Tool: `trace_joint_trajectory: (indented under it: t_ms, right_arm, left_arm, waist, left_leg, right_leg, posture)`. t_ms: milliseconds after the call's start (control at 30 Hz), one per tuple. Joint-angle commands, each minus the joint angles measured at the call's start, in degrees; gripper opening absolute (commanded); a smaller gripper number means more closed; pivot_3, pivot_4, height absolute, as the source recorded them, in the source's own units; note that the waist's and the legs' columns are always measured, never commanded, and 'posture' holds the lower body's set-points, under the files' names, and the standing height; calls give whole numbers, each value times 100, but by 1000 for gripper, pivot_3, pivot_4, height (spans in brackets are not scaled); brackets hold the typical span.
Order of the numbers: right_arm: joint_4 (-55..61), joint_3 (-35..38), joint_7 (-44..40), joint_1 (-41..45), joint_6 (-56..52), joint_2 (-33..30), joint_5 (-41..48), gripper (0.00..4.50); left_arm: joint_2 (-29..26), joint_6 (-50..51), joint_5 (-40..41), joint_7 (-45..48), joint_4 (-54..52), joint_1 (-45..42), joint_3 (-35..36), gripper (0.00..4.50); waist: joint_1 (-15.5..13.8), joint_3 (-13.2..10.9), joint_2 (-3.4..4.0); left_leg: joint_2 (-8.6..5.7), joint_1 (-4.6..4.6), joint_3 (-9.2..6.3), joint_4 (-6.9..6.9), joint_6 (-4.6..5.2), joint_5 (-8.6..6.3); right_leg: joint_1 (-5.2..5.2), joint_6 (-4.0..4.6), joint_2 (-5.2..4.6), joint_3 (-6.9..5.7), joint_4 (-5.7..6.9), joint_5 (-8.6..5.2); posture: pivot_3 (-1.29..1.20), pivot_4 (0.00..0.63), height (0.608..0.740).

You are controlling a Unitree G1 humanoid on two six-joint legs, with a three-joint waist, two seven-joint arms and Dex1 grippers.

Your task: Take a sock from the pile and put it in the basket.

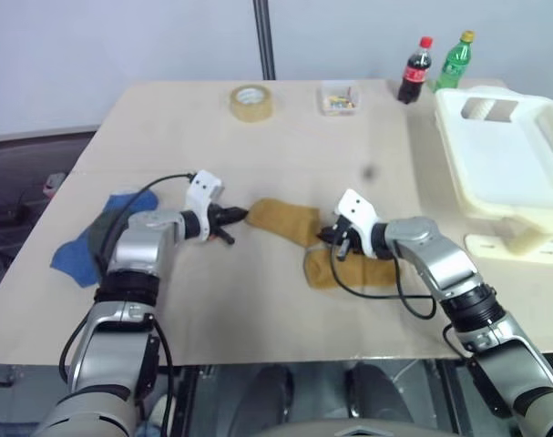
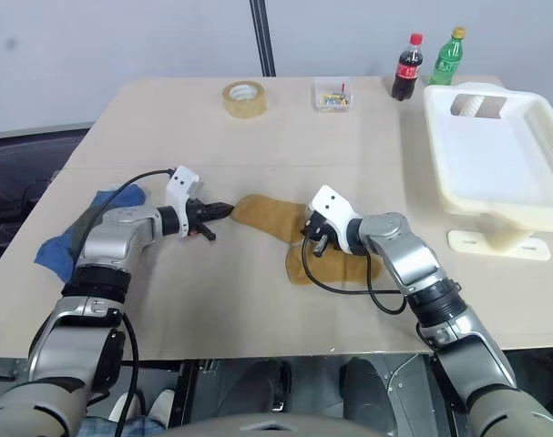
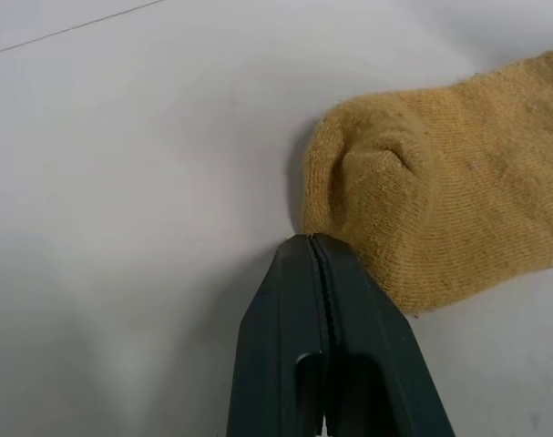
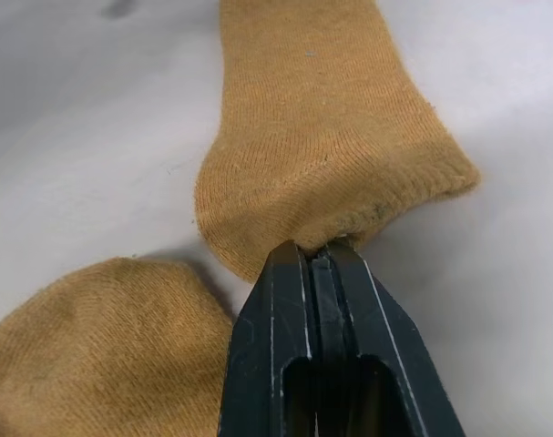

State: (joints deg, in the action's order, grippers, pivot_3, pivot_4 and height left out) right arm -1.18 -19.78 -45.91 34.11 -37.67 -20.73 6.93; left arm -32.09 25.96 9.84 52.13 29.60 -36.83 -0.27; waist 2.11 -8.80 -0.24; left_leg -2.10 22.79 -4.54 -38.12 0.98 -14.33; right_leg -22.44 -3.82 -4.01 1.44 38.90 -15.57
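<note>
Claws both closed: left claw (image 3: 314, 244) pinches mustard sock (image 1: 283, 219) toe; right claw (image 4: 318, 250) pinches cuff.

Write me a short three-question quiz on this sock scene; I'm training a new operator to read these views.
1. True or false: the right end effector is shut on the cuff of a yellow sock.
2. Where is the left end effector?
A. Over the basket
B. Shut at the toe end of the same yellow sock
C. On the roll of tape
3. Fill in: the two bottles stand at the table's far edge, beside the ____.

Key: 1 true; 2 B; 3 basket.
</note>
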Motion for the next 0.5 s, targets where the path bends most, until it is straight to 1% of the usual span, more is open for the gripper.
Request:
trace_joint_trajectory:
  t_ms: [33, 67, 200, 367, 500]
  right_arm:
    - [166, 46, -31, 66, 41, -15, 19, 0]
    - [221, 62, -43, 63, 9, -36, 36, 0]
    - [636, 219, -80, 80, -276, -165, 192, 0]
    - [1056, 393, 16, 115, -559, -279, 312, 0]
    - [1476, 567, 20, 131, -863, -416, 484, 0]
  left_arm:
    - [202, -130, 72, -157, -35, 297, 81, 51]
    - [240, -54, 214, -161, -179, 355, 209, 51]
    - [343, 633, 961, -46, -1239, 1040, 674, 51]
    - [714, 1275, 1971, -557, -2350, 1639, 1497, 51]
    - [915, 1602, 2431, -835, -3185, 2137, 1684, 51]
  waist:
    - [-6, 0, 0]
    - [-13, 0, 0]
    - [2, -4, -2]
    - [7, -9, -6]
    - [-2, -12, -12]
  left_leg:
    - [1, 0, 0, 0, 0, 0]
    - [2, 0, -1, 0, 0, 0]
    - [4, 12, 1, 0, 0, 0]
    - [15, 15, 2, 7, 0, -1]
    - [15, 17, 2, 8, -1, -2]
  right_leg:
    - [-1, 0, -1, 0, 1, 0]
    - [-1, 0, 0, 0, 1, 0]
    - [-4, 0, -2, 4, -2, 0]
    - [-14, 1, -2, 5, -4, 0]
    - [-15, 1, -3, 6, -6, 1]
  posture:
    - [0, 150, 738]
    - [0, 150, 738]
    - [0, 150, 738]
    - [0, 150, 738]
    - [0, 150, 738]
